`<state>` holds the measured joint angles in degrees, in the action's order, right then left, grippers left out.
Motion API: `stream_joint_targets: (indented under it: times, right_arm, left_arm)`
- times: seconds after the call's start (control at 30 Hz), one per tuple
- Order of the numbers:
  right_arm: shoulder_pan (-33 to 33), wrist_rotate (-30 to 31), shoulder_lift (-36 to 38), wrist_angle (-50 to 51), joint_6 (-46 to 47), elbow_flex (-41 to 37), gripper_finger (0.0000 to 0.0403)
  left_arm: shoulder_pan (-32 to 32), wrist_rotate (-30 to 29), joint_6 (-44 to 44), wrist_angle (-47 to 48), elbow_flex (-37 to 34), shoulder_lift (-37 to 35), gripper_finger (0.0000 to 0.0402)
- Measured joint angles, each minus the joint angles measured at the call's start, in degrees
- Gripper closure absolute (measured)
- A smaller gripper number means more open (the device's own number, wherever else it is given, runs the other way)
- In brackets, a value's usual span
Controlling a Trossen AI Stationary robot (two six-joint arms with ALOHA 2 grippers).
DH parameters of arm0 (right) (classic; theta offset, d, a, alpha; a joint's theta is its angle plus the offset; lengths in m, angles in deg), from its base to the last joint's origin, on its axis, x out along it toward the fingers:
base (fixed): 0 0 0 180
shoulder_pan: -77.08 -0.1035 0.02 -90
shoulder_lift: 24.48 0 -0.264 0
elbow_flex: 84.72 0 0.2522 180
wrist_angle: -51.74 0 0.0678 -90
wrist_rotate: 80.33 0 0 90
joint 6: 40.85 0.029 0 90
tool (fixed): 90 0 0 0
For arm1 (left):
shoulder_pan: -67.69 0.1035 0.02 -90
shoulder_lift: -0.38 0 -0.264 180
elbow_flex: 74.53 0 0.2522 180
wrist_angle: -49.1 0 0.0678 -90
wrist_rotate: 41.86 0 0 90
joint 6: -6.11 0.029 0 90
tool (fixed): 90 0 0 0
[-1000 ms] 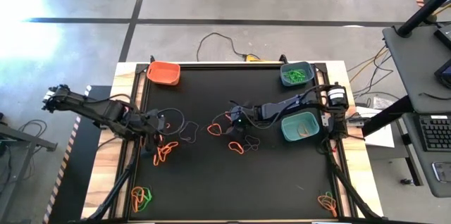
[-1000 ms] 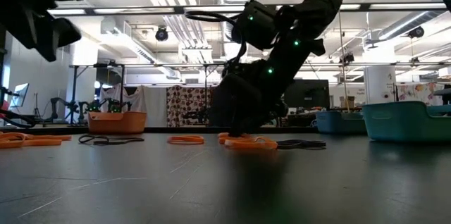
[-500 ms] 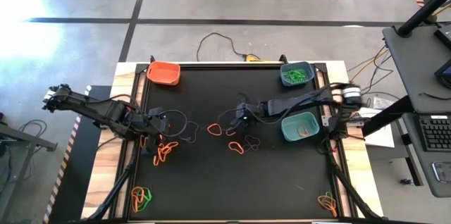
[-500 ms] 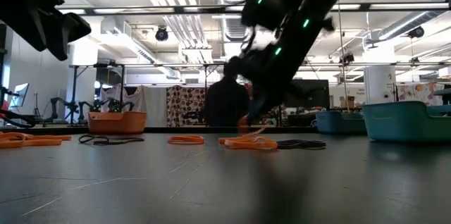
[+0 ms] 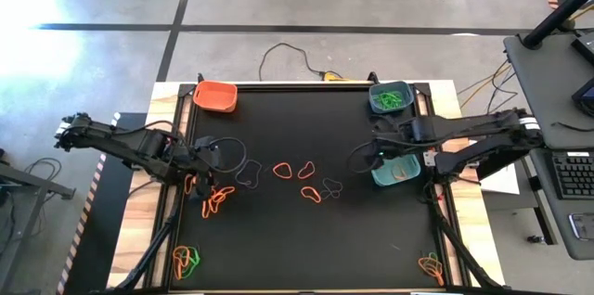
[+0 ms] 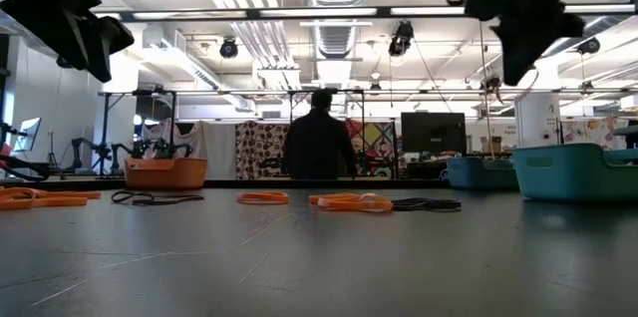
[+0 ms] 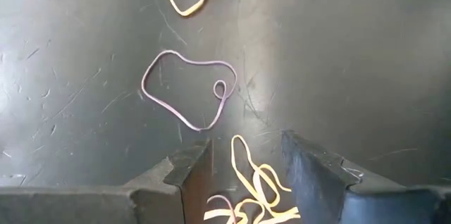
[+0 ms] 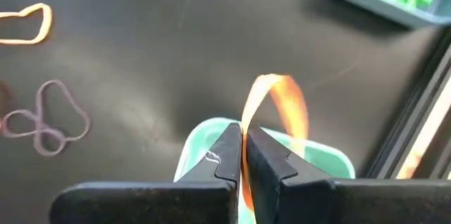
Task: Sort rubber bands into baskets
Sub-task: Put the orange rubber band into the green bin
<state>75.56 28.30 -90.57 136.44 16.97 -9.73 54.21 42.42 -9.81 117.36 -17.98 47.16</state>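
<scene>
Right wrist view: right gripper [image 8: 243, 155] pinches orange rubber band [image 8: 278, 104], above teal basket [image 8: 331, 157].

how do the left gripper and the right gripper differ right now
The left gripper is open and empty, raised well above a pile of orange bands at the table's left; the right gripper is shut on an orange rubber band. The right one hangs over the teal basket. Both have dark fingers.

Overhead, table-level, two wrist cameras
</scene>
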Motion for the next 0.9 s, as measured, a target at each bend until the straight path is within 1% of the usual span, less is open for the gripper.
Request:
stream_joint_targets:
  times: [0.13, 0.3, 0.4, 0.53, 0.67, 0.77, 0.9]
  right_arm:
    - [0.0, -4.7, 0.4, -0.7, 2.4, -3.3, 0.0394]
    - [0.0, -13.0, -0.8, -1.3, 5.0, -10.6, 0.0394]
    - [0.0, -16.6, -0.9, -4.2, 5.9, -14.9, 0.0394]
    - [0.0, -17.6, -0.8, -12.3, 6.3, -19.9, 0.0394]
    - [0.0, -17.7, -0.8, -18.1, 7.9, -23.3, 0.0394]
    - [0.0, -18.6, -0.8, -20.7, 8.7, -25.4, 0.0394]
    - [0.0, -18.7, -0.9, -21.1, 9.8, -27.0, 0.0394]
  left_arm:
    - [0.0, 0.0, 0.0, -0.1, 0.1, 0.1, 0.0248]
    - [0.0, -1.7, 0.0, -1.6, 0.1, 0.1, 0.0248]
    - [0.0, -1.9, 0.0, -1.9, 0.1, 0.1, 0.0248]
    - [0.1, -2.8, 0.0, -2.0, 0.1, 0.1, 0.0248]
    - [0.4, -2.9, 0.0, -2.2, 0.1, 0.1, 0.0248]
    - [0.5, -3.0, 0.0, -2.3, 0.1, 0.1, 0.0248]
    - [0.5, -4.1, 0.0, -2.4, 0.1, 0.1, 0.0248]
